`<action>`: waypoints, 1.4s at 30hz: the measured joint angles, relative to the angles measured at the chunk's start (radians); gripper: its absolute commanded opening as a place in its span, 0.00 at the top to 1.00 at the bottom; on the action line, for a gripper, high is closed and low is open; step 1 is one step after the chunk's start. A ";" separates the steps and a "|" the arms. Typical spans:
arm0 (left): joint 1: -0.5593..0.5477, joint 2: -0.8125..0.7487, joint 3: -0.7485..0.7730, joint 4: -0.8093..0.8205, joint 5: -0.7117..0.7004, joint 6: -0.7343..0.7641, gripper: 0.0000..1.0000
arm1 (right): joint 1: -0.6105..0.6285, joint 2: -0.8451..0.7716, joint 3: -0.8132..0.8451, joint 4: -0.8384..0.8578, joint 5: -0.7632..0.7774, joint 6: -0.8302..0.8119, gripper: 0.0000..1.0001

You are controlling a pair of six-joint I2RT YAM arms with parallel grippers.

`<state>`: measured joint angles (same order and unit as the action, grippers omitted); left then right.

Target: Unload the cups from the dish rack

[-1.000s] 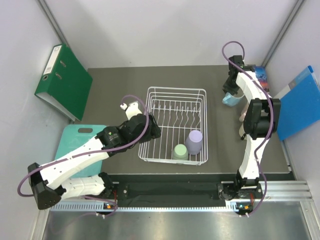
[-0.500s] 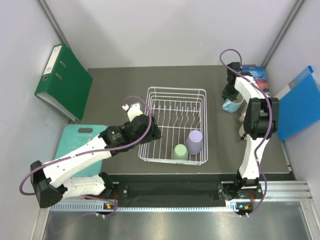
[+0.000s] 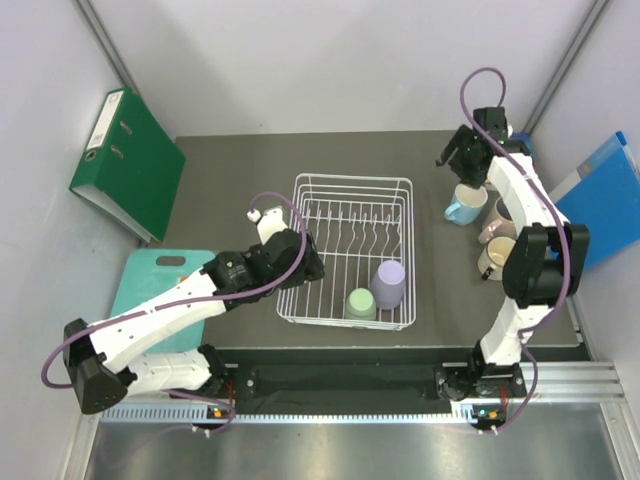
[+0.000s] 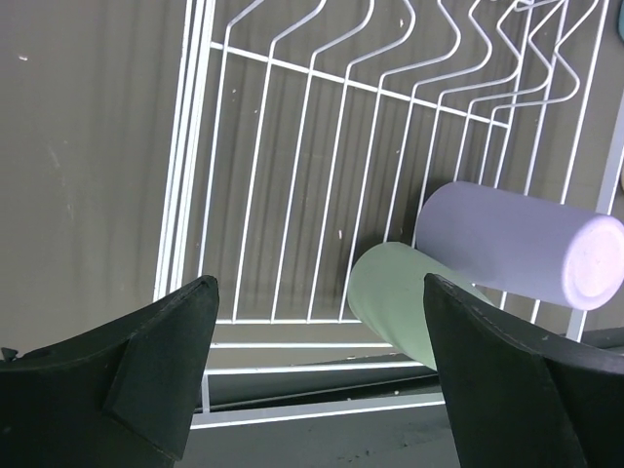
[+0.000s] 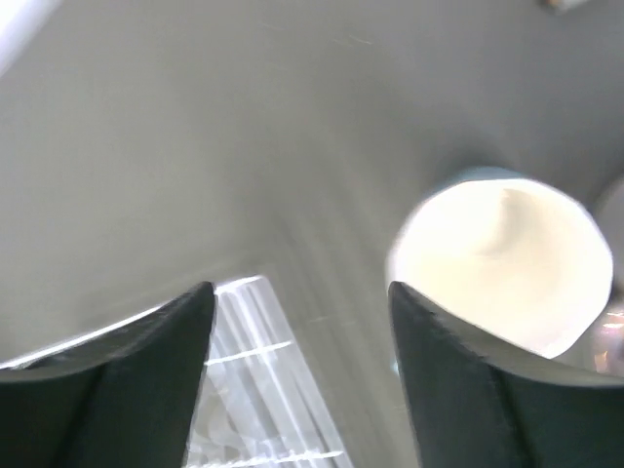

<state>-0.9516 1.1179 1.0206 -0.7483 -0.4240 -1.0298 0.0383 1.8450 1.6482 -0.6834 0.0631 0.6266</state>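
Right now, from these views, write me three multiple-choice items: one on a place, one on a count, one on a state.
1. Where does the light blue mug stand relative to the dish rack?
A. inside it
B. on the table to its right
C. on the table to its left

2. How many mugs are in the dish rack?
A. two
B. three
C. five

3. What is the state of the right gripper?
A. shut on a mug
B. open, holding nothing
C. shut on a rack wire

Answers:
1 B: the top view shows it outside the rack, off to the right.
2 A: only the sage green mug and the lavender mug are inside.
3 B: its wrist view shows the jaws spread with nothing between them.
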 measured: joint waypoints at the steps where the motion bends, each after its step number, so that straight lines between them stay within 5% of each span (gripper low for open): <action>1: 0.000 0.003 0.000 -0.002 0.000 0.001 0.08 | 0.003 -0.025 0.000 0.011 -0.016 0.008 0.21; 9: 0.000 0.073 0.064 -0.008 0.007 0.075 0.07 | 0.117 -0.347 -0.091 0.120 -0.132 0.069 0.01; 23: -0.151 0.348 0.311 0.089 0.054 0.348 0.01 | 0.255 -0.961 -0.482 0.068 -0.135 0.027 0.00; 42: -0.187 0.674 0.532 0.142 0.167 0.459 0.01 | 0.256 -1.097 -0.520 -0.061 -0.145 -0.018 0.00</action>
<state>-1.1389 1.7916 1.5524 -0.6064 -0.2569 -0.5709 0.2943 0.7479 1.1286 -0.7444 -0.0818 0.6083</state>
